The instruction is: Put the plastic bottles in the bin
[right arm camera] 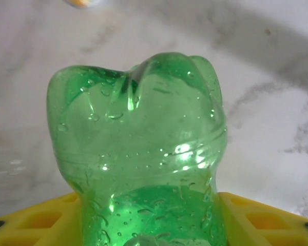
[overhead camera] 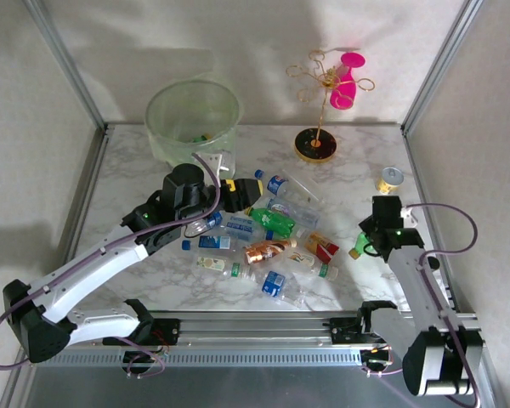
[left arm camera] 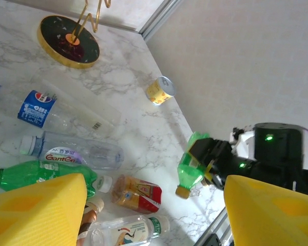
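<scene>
Several plastic bottles [overhead camera: 268, 238] lie in a heap mid-table, clear, green and copper-brown. The pale-green bin [overhead camera: 172, 140] stands at the back left. My left gripper [overhead camera: 238, 195] hovers open over the heap's left side. In the left wrist view its yellow fingers [left arm camera: 36, 210] frame a red-labelled bottle [left arm camera: 137, 193] and a clear one [left arm camera: 126, 229] below, gripping nothing. My right gripper [overhead camera: 370, 240] at the right is shut on a green bottle [overhead camera: 361, 246]. That green bottle [left arm camera: 192, 166] points its gold cap down and left. Yellow pads [right arm camera: 41, 220] press both sides of the green bottle [right arm camera: 138, 138].
A gold wire stand on a black base [overhead camera: 314, 144] stands at the back with a pink cup [overhead camera: 347, 81] on it. A short yellow can [overhead camera: 391, 178] sits by the right wall, just behind the right gripper. Walls close in the left, right and back.
</scene>
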`<state>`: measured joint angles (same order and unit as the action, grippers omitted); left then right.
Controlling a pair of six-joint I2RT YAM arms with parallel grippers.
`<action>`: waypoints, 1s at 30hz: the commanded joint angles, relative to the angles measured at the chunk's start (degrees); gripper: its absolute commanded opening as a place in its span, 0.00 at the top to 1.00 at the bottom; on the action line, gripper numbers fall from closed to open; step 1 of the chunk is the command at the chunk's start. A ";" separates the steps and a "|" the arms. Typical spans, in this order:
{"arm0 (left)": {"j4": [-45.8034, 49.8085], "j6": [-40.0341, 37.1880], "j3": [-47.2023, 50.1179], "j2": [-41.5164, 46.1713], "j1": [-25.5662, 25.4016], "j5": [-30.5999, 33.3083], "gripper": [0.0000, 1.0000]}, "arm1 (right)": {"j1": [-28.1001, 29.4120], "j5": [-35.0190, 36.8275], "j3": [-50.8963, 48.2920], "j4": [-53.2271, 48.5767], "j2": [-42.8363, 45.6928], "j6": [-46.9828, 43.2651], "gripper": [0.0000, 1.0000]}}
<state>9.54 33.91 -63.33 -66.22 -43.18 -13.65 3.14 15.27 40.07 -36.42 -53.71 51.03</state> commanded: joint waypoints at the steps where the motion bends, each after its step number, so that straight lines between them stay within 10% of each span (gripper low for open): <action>1: 1.86 -1.87 -3.55 -0.12 -1.57 0.98 0.30 | -0.24 -9.11 3.94 2.60 3.38 -6.30 0.47; 12: 2.76 -0.27 -7.47 -0.30 -2.27 -1.16 0.28 | 6.98 -47.02 14.62 21.81 2.12 -12.24 0.46; 30: -10.01 0.69 -6.72 -7.16 -3.34 -20.80 0.27 | 19.62 -55.67 15.27 47.95 -0.39 2.79 0.48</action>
<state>4.19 35.31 -69.97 -73.43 -46.06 -29.67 21.74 -38.33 54.11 4.82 -54.22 50.46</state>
